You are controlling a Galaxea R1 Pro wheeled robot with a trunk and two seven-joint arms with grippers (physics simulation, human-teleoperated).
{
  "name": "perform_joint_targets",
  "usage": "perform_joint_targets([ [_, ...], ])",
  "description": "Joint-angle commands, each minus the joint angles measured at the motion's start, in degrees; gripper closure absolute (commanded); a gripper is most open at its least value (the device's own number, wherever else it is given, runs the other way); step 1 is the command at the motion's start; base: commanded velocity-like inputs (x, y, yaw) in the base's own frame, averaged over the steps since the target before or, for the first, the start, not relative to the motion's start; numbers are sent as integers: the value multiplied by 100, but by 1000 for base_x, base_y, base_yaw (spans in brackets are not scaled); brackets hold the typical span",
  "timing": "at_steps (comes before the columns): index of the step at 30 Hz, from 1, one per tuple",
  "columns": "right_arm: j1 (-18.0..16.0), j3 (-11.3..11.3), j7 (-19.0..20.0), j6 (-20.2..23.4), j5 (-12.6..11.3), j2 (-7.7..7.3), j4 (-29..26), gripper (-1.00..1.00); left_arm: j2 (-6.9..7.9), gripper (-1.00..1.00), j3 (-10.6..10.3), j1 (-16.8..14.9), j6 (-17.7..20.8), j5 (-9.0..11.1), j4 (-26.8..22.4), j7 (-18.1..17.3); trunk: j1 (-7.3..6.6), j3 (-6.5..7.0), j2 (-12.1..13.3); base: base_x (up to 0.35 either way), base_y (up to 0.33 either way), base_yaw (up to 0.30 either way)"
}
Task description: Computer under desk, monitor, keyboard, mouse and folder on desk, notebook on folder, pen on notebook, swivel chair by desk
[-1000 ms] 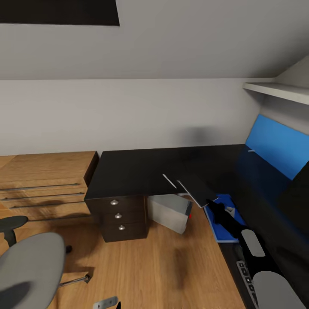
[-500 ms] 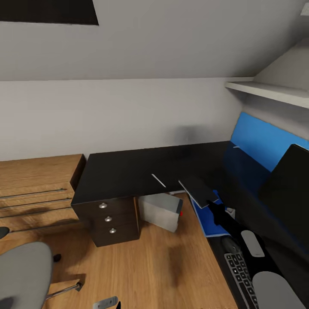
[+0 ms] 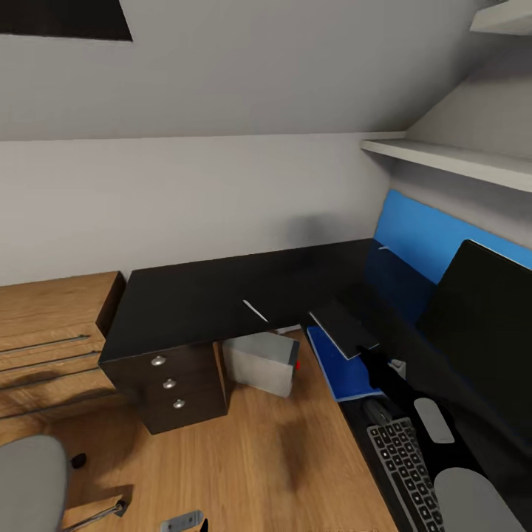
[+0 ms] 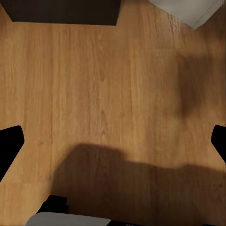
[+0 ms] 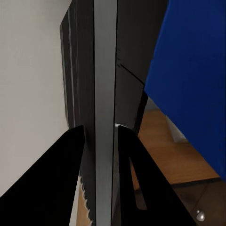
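So the notebook (image 3: 342, 329) sits right of centre in the head view, pinched at its near edge by the right claw (image 3: 367, 352), tilted and hanging just above the blue folder (image 3: 336, 363). In the right wrist view the two black fingers (image 5: 70, 179) clamp the notebook's (image 5: 104, 94) thin grey edge, with the folder (image 5: 193, 75) beside it. The folder lies on the worktop (image 3: 214, 295) near its inner edge. Below it in the frame come the mouse (image 3: 375, 409) and keyboard (image 3: 403, 469), and the monitor (image 3: 484, 325) fills the right side in front of a big blue panel (image 3: 403, 222). The white pen (image 3: 256, 311) lies alone mid-worktop, lots of bare black around it. The computer (image 3: 258, 362) stands under the worktop beside the drawers (image 3: 168, 383). The swivel chair (image 3: 26, 484) is at lower left, well apart on open wood floor (image 3: 281, 458). The left claw (image 4: 113, 141) is spread wide over bare floor.
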Motion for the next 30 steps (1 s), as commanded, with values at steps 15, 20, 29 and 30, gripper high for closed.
perform_joint_targets([
  [15,-6,-17,-19,30,-52,23,148,100,6,-100,-48,-3,-20,48,3,49,1,-6,-6,-80,0,-67],
  [20,-6,-21,-233,26,-62,37,148,100,6,-100,-48,-3,-23,48,1,49,1,-6,-6,-82,0,-2],
  [29,-6,-7,-758,26,-83,51,140,100,6,-100,-48,-3,-25,48,0,49,1,-6,-6,-10,0,0],
  [30,-6,-6,-779,26,-81,51,140,100,6,-100,-48,-3,-25,48,2,49,1,-6,-6,-1,0,0],
])
